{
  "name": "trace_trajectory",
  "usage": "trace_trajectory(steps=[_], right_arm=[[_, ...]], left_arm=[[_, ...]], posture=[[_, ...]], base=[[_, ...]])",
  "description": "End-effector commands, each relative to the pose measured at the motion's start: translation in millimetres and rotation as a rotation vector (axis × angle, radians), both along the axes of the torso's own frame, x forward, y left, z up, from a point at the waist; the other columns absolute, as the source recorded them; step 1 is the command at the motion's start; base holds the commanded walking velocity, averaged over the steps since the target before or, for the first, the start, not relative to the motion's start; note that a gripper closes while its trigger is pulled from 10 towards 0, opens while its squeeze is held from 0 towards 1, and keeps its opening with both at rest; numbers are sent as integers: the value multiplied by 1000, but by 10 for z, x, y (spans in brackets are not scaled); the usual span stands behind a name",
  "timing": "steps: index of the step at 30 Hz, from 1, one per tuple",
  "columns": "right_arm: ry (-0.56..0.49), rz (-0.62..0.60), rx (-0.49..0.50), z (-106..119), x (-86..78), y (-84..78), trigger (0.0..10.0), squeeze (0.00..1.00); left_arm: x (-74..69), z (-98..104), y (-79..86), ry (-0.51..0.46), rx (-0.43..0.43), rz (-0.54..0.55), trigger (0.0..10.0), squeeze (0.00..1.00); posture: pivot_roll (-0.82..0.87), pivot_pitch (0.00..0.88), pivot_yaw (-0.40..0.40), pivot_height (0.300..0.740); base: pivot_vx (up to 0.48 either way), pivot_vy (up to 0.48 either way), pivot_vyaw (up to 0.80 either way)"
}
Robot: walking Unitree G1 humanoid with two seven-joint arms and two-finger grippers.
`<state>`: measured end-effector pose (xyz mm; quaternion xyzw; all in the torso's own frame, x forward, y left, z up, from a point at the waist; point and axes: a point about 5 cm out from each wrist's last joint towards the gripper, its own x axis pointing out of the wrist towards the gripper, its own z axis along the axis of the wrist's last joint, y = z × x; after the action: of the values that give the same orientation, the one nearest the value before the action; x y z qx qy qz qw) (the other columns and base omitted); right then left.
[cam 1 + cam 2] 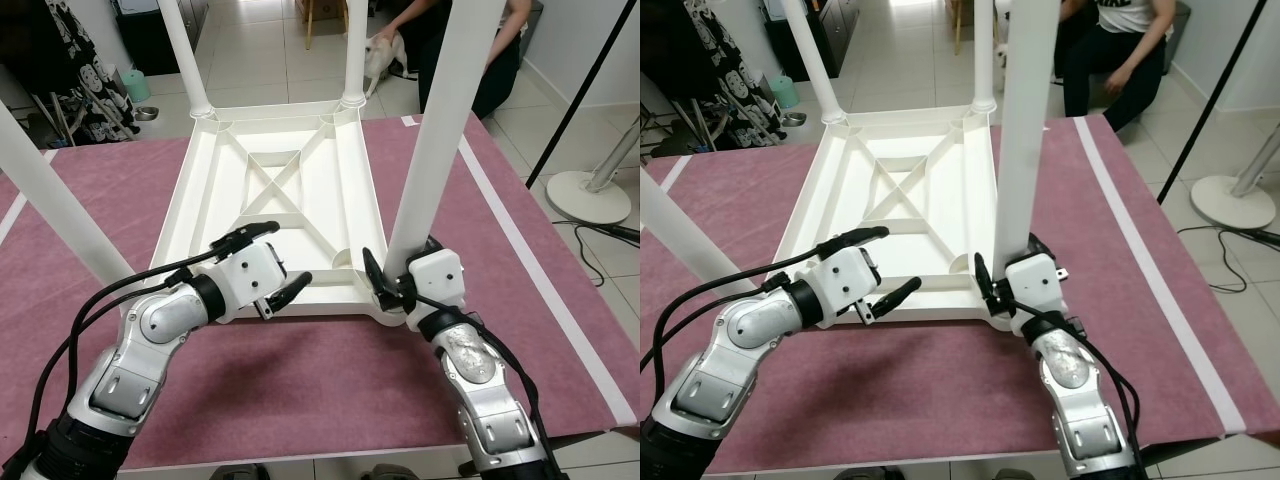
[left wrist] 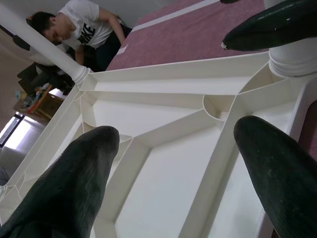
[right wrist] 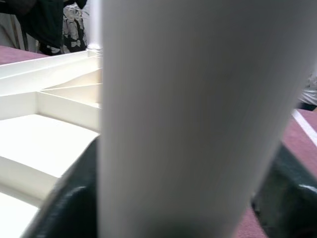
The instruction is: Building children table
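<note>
A white plastic table top (image 1: 268,165) lies upside down on a purple mat (image 1: 300,380). Two white legs stand in its far corners (image 1: 186,60) (image 1: 354,50). A third leg (image 1: 440,130) rises from the near right corner, and my right gripper (image 1: 400,264) is shut around its base; the same leg (image 3: 183,119) appears close up in the right wrist view. A fourth leg (image 1: 55,200) slants at the near left, its foot hidden behind my left arm. My left gripper (image 1: 288,254) hovers open over the top's near edge, holding nothing, fingers (image 2: 74,183) spread above the ribs.
A person (image 1: 450,40) crouches with a white animal (image 1: 384,55) beyond the mat's far right corner. A fan base (image 1: 590,195), a cable and a slanted black pole (image 1: 585,90) stand on the tiled floor at right. Clothes and bowls sit far left.
</note>
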<state>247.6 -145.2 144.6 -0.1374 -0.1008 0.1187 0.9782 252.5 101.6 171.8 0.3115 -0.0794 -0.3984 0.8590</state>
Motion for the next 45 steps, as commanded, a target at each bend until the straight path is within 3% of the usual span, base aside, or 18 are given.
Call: trace_trajectory(steps=[1,9,16,17,18,22,23,26,28,35,36,38,41,42,45], right_arm=[[-22,7,15,78,4,16,0,0],[-15,48,-161,159,49,-6,0,0],[-10,86,-362,382,168,-82,0,0],[-14,91,-424,455,200,-100,4667,0],[-29,90,-481,548,238,-118,10000,0],[-64,108,-570,713,289,-117,10000,0],[-105,133,-647,891,351,-87,10000,0],[-115,141,-668,954,375,-76,10000,0],[-183,138,-795,1224,504,-56,10000,0],[-210,123,-884,1396,577,-85,10000,0],[-219,101,-929,1522,624,-125,10000,0],[-219,101,-929,1522,624,-125,10000,0],[-217,97,-938,1569,638,-132,10000,0],[-210,99,-938,1569,642,-133,10000,0],[-202,101,-938,1571,646,-131,10000,0]], left_arm=[[58,-6,91,-54,-30,130,10000,0],[129,54,106,-74,-36,143,10000,0],[229,141,149,-112,-35,170,10000,0],[260,163,163,-125,-34,184,10000,0],[296,185,172,-141,-33,198,10000,0],[349,204,178,-160,-25,223,10000,0],[400,200,175,-186,2,259,10000,0],[424,197,173,-199,16,274,10000,0],[487,194,168,-217,49,317,10000,0],[499,233,205,-227,78,331,10000,0],[523,303,317,-247,111,365,10000,0],[523,303,317,-247,111,365,10000,0],[572,389,463,-273,124,440,10000,0],[601,458,559,-296,93,513,10000,0],[619,500,619,-310,68,562,10000,0]], posture=[[-33,0,118,740],[-42,0,120,740],[-53,0,119,740],[-53,0,119,740],[-57,0,117,740],[-57,0,117,740],[-72,0,122,740],[-75,0,122,740],[-77,0,115,740],[-73,0,111,740],[-70,0,108,740],[-70,0,108,740],[-61,0,105,740],[-61,0,105,740],[-61,0,105,740]], base=[[0,0,0],[0,0,0],[0,0,0],[0,0,0],[0,0,0],[0,0,0],[0,0,0],[0,0,0],[0,0,0],[0,0,0],[0,0,0],[0,0,0],[0,0,0],[0,0,0],[0,0,0]])
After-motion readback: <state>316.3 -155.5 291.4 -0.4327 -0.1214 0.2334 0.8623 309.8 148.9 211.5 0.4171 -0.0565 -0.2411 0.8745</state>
